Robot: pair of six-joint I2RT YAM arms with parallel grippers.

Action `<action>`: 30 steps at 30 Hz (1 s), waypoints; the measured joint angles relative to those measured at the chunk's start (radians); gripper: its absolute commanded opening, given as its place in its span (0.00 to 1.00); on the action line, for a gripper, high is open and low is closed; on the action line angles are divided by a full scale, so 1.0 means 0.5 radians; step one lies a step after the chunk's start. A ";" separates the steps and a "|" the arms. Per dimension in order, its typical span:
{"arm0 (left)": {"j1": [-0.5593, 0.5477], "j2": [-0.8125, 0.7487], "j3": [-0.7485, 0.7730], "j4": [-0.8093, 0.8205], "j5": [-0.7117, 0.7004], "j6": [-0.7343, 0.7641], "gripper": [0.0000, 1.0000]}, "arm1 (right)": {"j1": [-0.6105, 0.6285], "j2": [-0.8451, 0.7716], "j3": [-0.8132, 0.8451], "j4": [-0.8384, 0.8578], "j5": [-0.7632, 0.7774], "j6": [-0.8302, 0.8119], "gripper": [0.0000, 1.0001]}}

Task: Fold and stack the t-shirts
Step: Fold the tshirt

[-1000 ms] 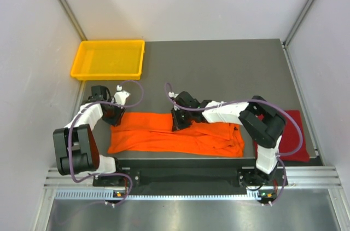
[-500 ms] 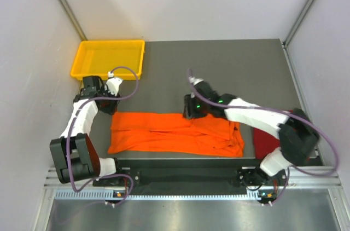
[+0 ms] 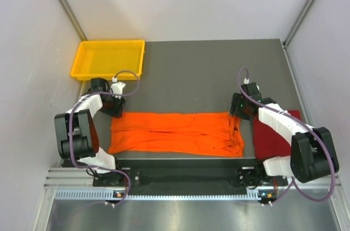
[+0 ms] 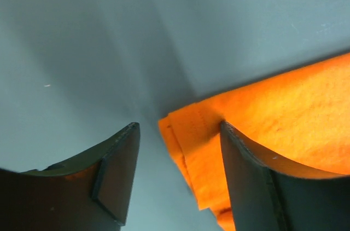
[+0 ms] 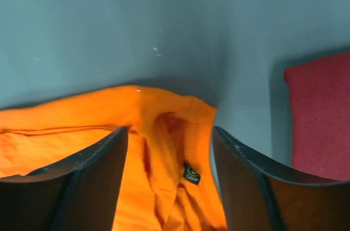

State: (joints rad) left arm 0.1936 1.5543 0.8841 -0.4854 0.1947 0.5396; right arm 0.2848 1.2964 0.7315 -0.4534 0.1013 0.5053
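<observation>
The orange t-shirt (image 3: 175,132) lies folded into a long flat strip across the near part of the grey table. My left gripper (image 3: 114,111) hovers at its far left corner. In the left wrist view that gripper (image 4: 178,127) is open, with the layered shirt corner (image 4: 273,116) loose between its fingers. My right gripper (image 3: 239,113) is at the strip's far right end. In the right wrist view it (image 5: 169,132) stands open over the collar and its small dark label (image 5: 191,173). The dark red t-shirt (image 3: 273,139) lies folded just right of the orange one, partly under the right arm, and shows again (image 5: 320,110) beside the right finger.
A yellow plastic tray (image 3: 109,58) sits at the back left of the table (image 3: 208,72). White walls close in on both sides. The metal rail with the arm bases (image 3: 186,176) runs along the near edge.
The right gripper swept from the shirt's middle to its right end and opened, leaving the cloth spread flat. The left gripper stayed near the left corner and opened wider.
</observation>
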 measured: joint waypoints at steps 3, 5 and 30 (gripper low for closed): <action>0.000 0.012 -0.050 0.031 0.038 -0.018 0.51 | -0.044 0.050 -0.074 0.059 -0.082 -0.041 0.41; 0.000 0.006 -0.066 0.046 0.069 -0.031 0.40 | -0.054 0.074 -0.117 0.089 -0.119 -0.051 0.27; -0.011 -0.366 -0.160 -0.504 0.213 0.146 0.82 | -0.194 1.650 1.524 0.349 -0.574 -0.185 0.00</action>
State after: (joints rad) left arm 0.1883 1.3712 0.8040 -0.7376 0.3012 0.6125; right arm 0.1879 2.1212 1.4937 -0.2787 -0.1856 0.4129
